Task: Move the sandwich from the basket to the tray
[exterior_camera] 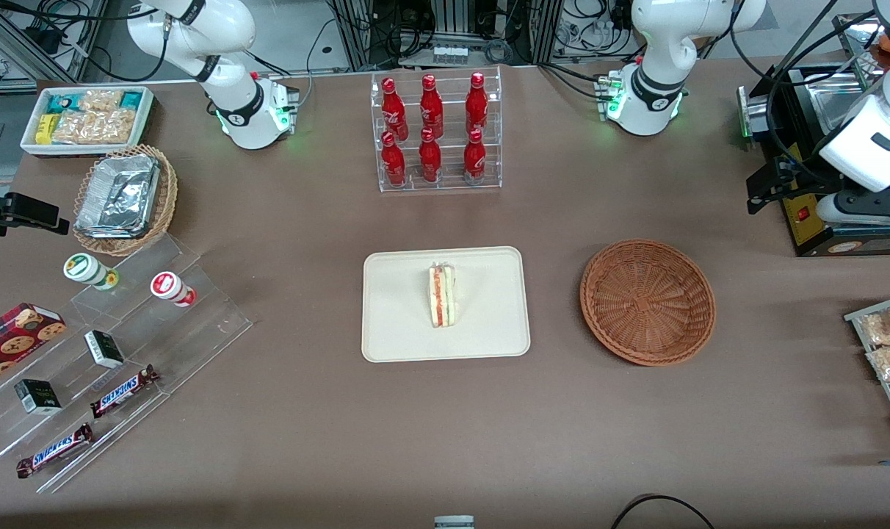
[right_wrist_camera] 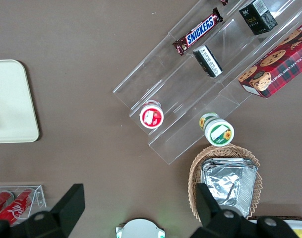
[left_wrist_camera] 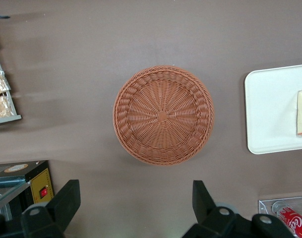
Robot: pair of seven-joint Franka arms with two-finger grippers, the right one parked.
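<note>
Lying on the tray, mid-frame, the sandwich looks light, soft, crushable; best pinched across its bread faces. Gripper hangs spread, empty, above the basket.

Robotics lab, mock snack-shop table.
Cables are trailing past metal frames; cola bottles and chocolate bars are sitting on clear display racks.

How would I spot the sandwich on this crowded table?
Find the rack of red bottles; nearer the camera lies a cream tray. The sandwich rests on it, the only thing there. The open gripper hovers above the empty brown basket.
</note>
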